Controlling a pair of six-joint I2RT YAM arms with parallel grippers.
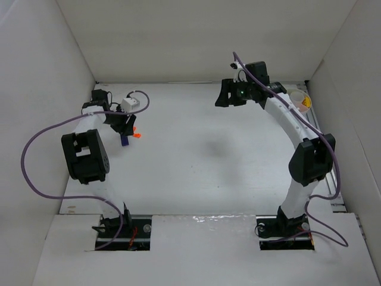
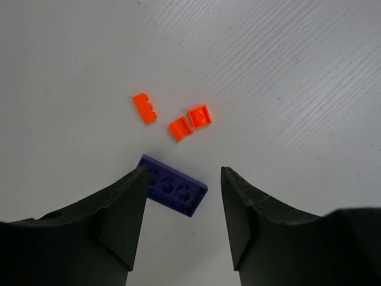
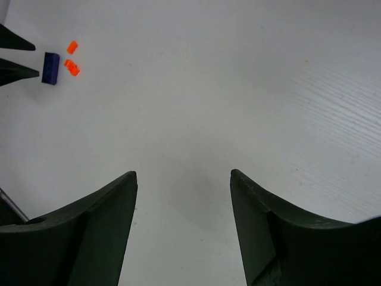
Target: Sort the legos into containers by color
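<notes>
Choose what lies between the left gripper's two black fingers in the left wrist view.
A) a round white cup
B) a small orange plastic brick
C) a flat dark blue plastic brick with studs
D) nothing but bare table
C: the flat dark blue plastic brick lies in the gap of the left gripper, while the three small orange plastic bricks sit beyond its fingertips.

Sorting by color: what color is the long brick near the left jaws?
Dark blue; the brick shows best in the left wrist view.

Wide open tabletop (image 1: 208, 155); orange bricks (image 2: 180, 128) close beside blue brick (image 2: 175, 187)
</notes>
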